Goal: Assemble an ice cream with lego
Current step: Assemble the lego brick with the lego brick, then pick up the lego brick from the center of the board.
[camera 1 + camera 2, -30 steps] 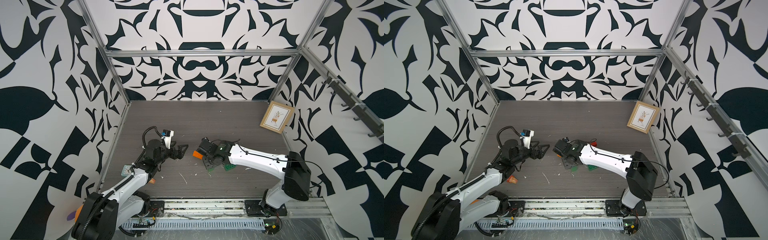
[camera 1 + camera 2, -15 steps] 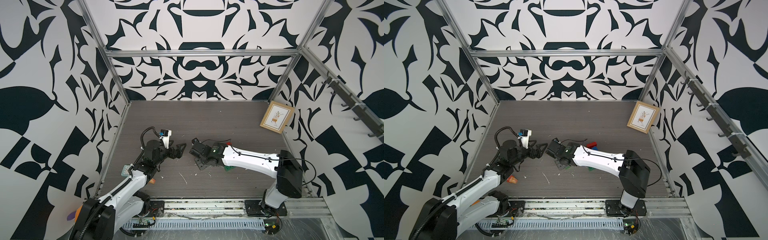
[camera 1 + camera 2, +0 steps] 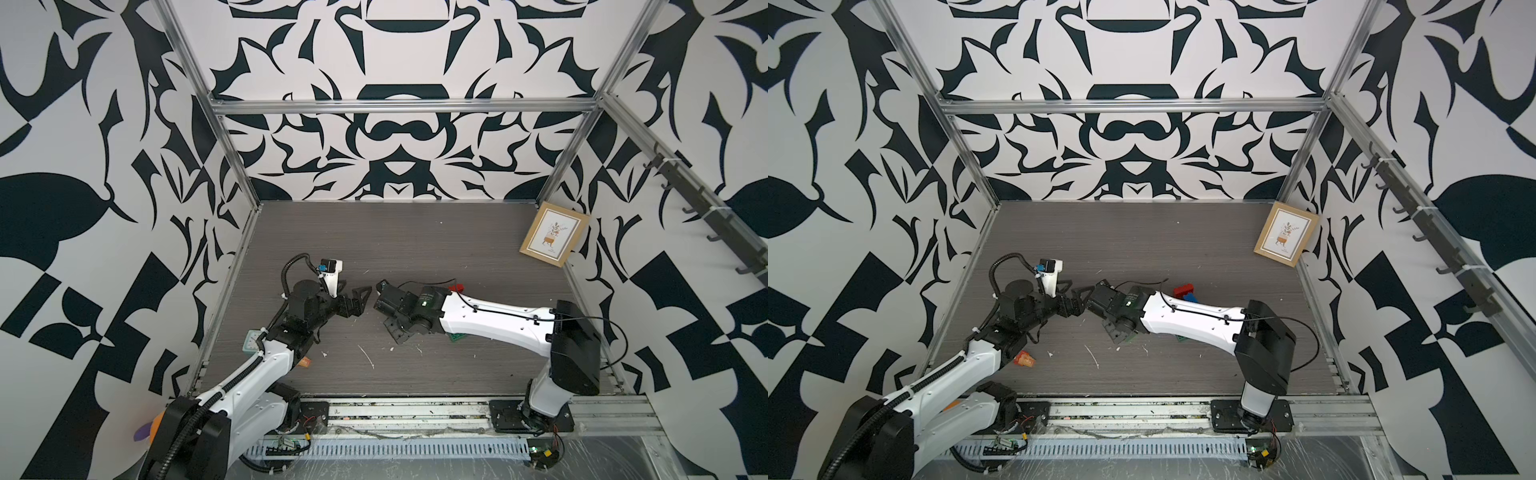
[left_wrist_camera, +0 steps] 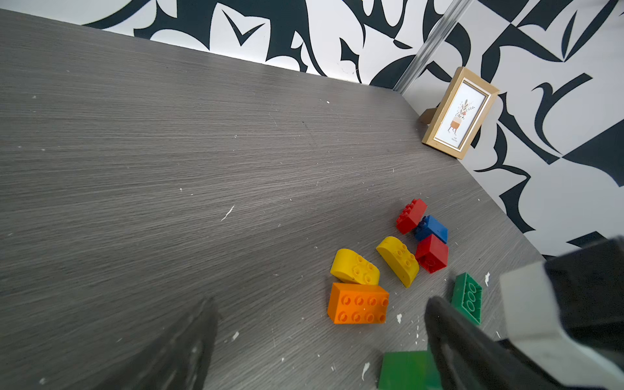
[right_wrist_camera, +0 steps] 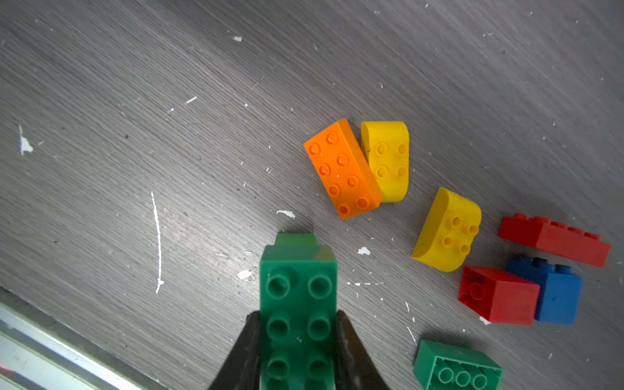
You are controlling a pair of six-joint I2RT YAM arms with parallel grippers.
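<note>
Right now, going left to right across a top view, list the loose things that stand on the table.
small cone toy → red brick → picture frame. The blue brick overlaps the red one, so it is left out.

An orange eight-stud plastic brick is laid against a yellow round-topped plastic brick on its far-right side; a second yellow round-topped brick is placed right of both; farther right, a blue plastic brick is tucked against two red plastic bricks.
</note>
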